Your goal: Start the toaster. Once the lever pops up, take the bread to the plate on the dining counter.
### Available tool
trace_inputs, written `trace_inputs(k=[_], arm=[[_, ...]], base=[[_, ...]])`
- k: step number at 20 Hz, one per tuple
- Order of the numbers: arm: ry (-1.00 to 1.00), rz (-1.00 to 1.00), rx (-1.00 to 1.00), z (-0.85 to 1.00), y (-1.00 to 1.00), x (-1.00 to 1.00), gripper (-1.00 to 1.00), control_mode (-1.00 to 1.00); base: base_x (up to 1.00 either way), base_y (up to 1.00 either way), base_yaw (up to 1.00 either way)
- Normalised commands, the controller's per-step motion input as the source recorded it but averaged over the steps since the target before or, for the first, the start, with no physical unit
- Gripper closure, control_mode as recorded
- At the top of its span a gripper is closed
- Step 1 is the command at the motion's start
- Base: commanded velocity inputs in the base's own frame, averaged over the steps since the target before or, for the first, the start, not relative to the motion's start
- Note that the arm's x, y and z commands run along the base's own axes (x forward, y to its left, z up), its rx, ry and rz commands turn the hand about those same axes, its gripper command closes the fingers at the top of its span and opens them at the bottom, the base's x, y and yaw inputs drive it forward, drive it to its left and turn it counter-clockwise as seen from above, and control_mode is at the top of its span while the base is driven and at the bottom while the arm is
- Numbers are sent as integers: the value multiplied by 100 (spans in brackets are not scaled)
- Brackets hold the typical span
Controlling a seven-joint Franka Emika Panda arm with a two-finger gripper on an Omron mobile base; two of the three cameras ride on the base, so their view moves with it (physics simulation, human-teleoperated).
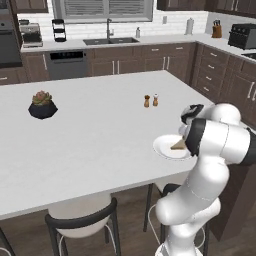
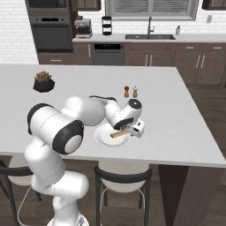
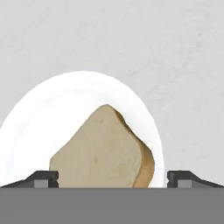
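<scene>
The bread lies tilted on the plate, which sits near the robot-side edge of the dining counter. In the hand view the slice covers the plate's nearer half, with bare white rim showing around its far side. The hand hangs just above the slice, its two fingertips spread wide to either side and touching nothing, so the bread rests on the plate under its own weight and is not gripped. From the right base view the arm bends low over the counter edge, putting the hand straight over the plate, a posture that suits a drop-off from directly above. Judged from this layout, the delivery looks done, and what remains is to lift clear without brushing the slice. A potted succulent and two shakers stand well apart from the plate.
</scene>
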Motion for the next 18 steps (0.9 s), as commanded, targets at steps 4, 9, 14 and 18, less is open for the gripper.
trace_inputs(k=[4, 9, 14, 18], arm=[[14, -12, -20, -10, 0, 0, -100, -100], [10, -15, -16, 0, 0, -1, -100, -100], [11, -12, -11, 0, 0, 0, -100, -100], [5, -12, -10, 3, 0, -1, -100, -100]], base=[[0, 0, 0], [0, 0, 0], [0, 0, 0], [0, 0, 0]])
